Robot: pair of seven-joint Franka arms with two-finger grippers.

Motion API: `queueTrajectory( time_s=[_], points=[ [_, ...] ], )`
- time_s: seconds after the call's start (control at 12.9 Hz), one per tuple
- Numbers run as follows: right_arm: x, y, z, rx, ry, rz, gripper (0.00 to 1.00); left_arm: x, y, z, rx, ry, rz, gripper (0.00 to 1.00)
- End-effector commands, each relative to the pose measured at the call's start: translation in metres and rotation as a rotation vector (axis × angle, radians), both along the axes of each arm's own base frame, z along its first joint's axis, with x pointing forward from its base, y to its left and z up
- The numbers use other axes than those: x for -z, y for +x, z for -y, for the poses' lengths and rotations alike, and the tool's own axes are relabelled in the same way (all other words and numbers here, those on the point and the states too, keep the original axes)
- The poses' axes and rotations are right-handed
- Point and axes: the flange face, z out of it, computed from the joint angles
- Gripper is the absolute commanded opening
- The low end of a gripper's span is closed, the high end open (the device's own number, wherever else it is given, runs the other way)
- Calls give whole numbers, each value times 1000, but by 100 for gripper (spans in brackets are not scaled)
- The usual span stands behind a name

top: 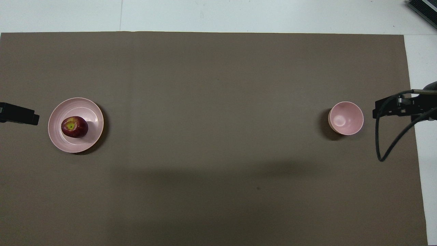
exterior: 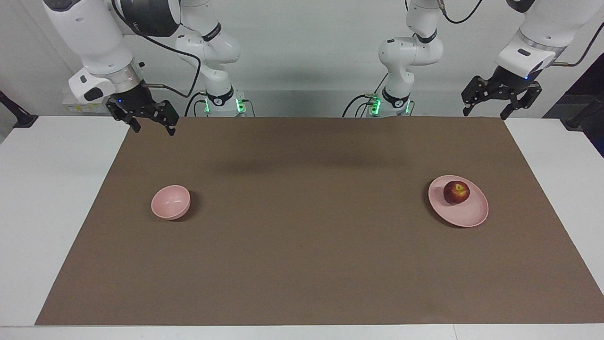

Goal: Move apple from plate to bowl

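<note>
A white surface (exterior: 61, 198) carried a wide brown mat (exterior: 306, 236) that covered most of it, with bare white strips at both ends and along the edge farthest from the robots; a plain pale wall (exterior: 306, 42) rose at the robots' end. No writing could be read anywhere on the arms or the dishes. The apple (exterior: 456, 192) sat on the plate (exterior: 467, 217), toward the left arm's end of the mat, stem end up, showing its yellowish patch. The bowl (exterior: 170, 202) stood upright and empty toward the right arm's end, well apart from the plate, with a long stretch of open mat between them. The left hand (exterior: 487, 111) hung in the air over the mat's end on its own side, its fingers spread apart and holding nothing. The right hand (exterior: 153, 128) hung over the mat's edge at its own end, fingers likewise spread and empty. Neither hand touched any dish. A dark object (top: 421, 8) showed at the corner of the overhead view, off the mat.
</note>
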Motion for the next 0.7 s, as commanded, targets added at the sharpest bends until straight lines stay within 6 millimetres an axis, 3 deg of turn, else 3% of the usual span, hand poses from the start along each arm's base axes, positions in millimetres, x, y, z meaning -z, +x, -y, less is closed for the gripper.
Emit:
queueTrajectory(
  time_s=[0.0,0.62],
  points=[
    [-2,-8,0,-18,6,-4,100,-3,-6,2,-4,17,-3,100],
    [-2,-8,-2,-8,14,-7,100,-3,-7,4,-2,13,-11,100]
  ],
)
